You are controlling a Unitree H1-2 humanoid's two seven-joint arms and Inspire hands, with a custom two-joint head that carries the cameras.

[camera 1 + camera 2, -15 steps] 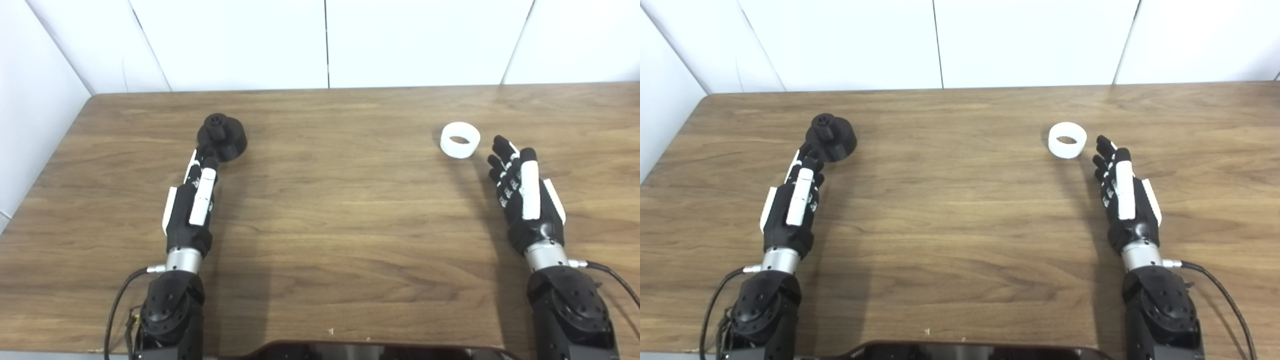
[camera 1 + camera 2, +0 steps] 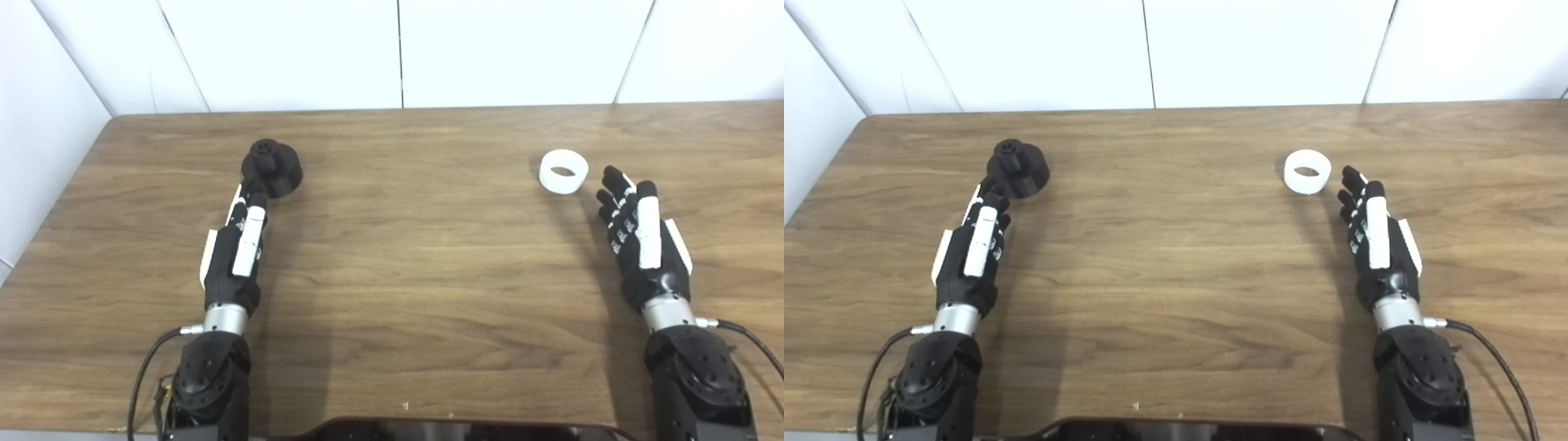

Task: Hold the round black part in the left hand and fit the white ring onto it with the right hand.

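The round black part [image 2: 272, 167], a disc with a small knob on top, stands on the wooden table [image 2: 416, 257] at the left. My left hand [image 2: 236, 248] lies just in front of it, fingers stretched out, the fingertips [image 2: 256, 197] at the part's near edge; it holds nothing. The white ring [image 2: 563, 171] lies flat on the table at the right. My right hand [image 2: 640, 239] sits open to the right of the ring and a little nearer me, fingers extended and apart from it.
A white panelled wall [image 2: 398, 52] runs along the table's far edge and another along the left edge. A dark curved body part [image 2: 453, 429] shows at the bottom middle. Cables [image 2: 144, 373] trail from both wrists.
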